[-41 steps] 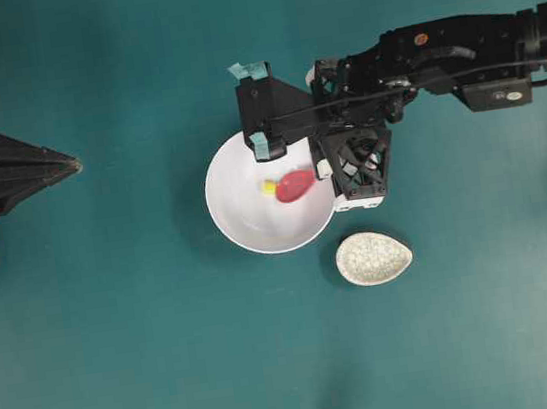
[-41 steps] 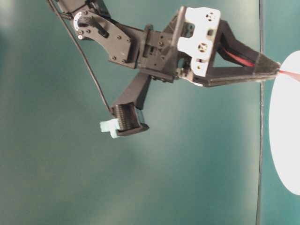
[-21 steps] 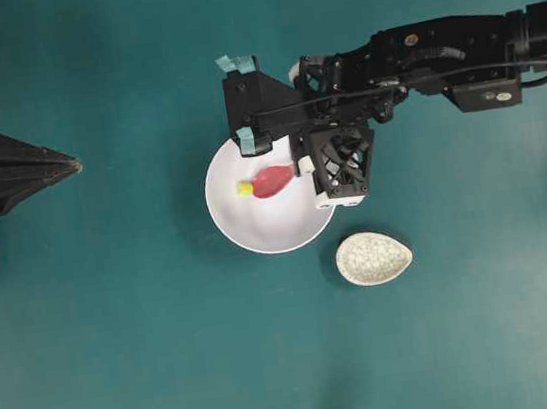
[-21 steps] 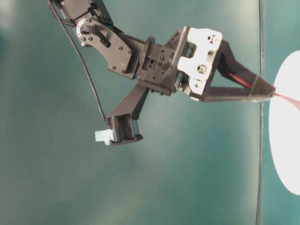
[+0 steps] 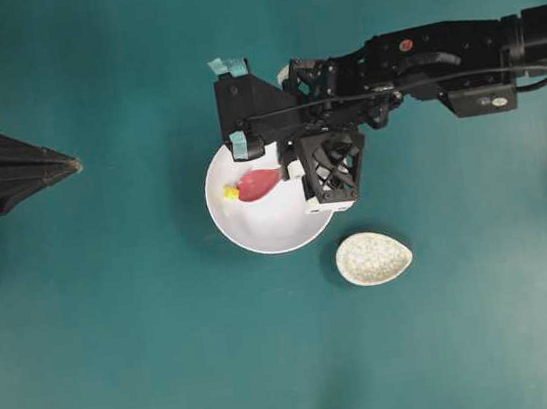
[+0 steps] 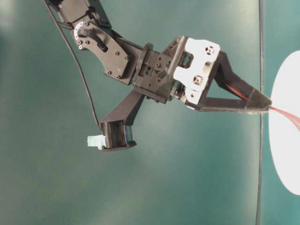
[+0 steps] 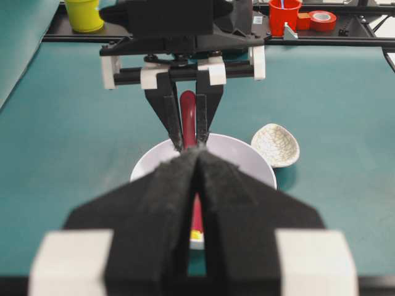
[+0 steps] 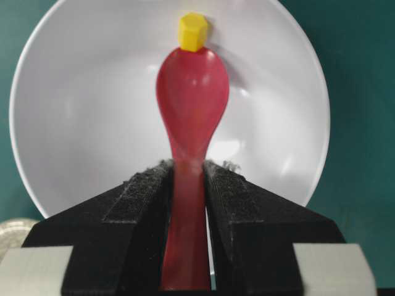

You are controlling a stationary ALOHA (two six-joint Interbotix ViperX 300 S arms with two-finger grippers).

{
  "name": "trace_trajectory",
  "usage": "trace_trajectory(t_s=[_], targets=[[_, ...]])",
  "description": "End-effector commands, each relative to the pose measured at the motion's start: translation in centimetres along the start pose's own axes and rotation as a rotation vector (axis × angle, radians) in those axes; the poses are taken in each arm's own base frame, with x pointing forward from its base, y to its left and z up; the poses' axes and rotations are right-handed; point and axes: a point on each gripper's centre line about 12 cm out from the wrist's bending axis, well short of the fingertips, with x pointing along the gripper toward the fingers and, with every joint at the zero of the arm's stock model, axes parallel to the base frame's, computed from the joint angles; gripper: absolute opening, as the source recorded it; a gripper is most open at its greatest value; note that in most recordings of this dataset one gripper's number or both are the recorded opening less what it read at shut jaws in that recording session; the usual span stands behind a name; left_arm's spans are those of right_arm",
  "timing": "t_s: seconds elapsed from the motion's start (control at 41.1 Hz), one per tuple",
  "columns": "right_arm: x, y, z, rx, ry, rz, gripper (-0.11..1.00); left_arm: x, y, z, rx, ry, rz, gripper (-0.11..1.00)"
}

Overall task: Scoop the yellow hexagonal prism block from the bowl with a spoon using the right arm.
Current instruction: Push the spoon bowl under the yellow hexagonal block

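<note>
Since a second ago, the glossy pink-red soup spoon has pushed the tiny yellow hexagonal block across the large white bowl toward its far wall, probably to trap it there. Clamped on the handle, the right gripper keeps the spoon's tip touching the block.

Black arm, white fittings, teal tape.

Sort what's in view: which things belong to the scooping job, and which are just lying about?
In the job:
- red spoon, held in the right claw
- yellow block, at the spoon's tip
- white bowl

Lying about:
- speckled egg-shaped dish beside the bowl
- left claw, shut, parked away from the bowl
- yellow cup, red cup and tape roll at the table's far edge
</note>
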Motion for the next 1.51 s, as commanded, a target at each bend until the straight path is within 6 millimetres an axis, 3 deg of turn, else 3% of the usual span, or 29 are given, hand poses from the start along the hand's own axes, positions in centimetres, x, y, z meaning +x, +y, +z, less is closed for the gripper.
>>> trace_trajectory(t_s=[0.0, 1.485], targets=[[-1.1, 0.1, 1.3, -0.006, -0.049, -0.004, 0.23, 0.1, 0.0, 0.6, 0.003, -0.017, 0.001, -0.01], [-2.0, 0.6, 2.8, -0.015, -0.134, -0.011, 0.23, 0.1, 0.0, 0.6, 0.001, -0.017, 0.002, -0.01]])
